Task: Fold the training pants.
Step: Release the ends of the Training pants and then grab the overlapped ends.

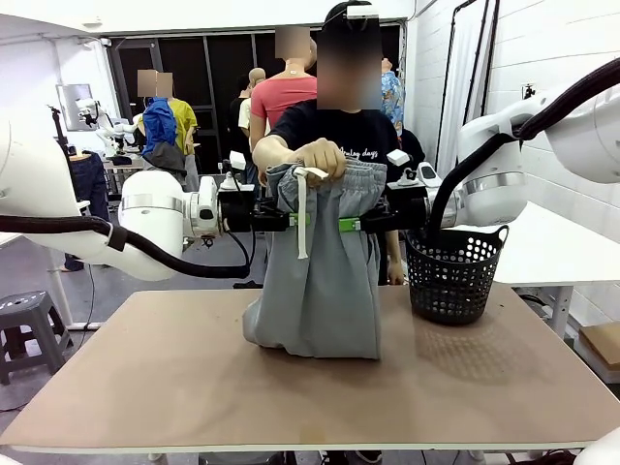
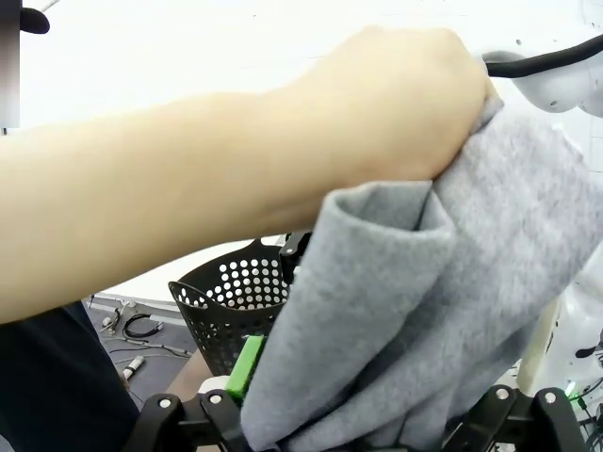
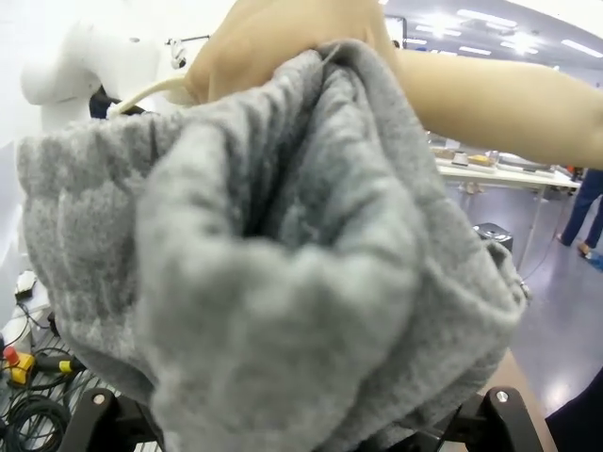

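A person's hand (image 1: 320,157) holds the light grey training pants (image 1: 320,281) up by the gathered waistband. The legs hang down and bunch on the table (image 1: 194,378), and a white drawstring (image 1: 302,218) dangles in front. My left gripper (image 1: 291,219) and right gripper (image 1: 356,225) sit at the pants' two sides just under the waistband, both open. In the left wrist view the grey fabric (image 2: 452,311) hangs between my open left gripper (image 2: 367,410), under the person's hand (image 2: 396,104). In the right wrist view the bunched fabric (image 3: 283,264) lies between my open right gripper (image 3: 297,424).
A black perforated basket (image 1: 455,276) stands on the table at the right, close to the right arm, and its rim (image 2: 231,301) appears in the left wrist view. The person stands at the far edge. The near half of the table is bare wood.
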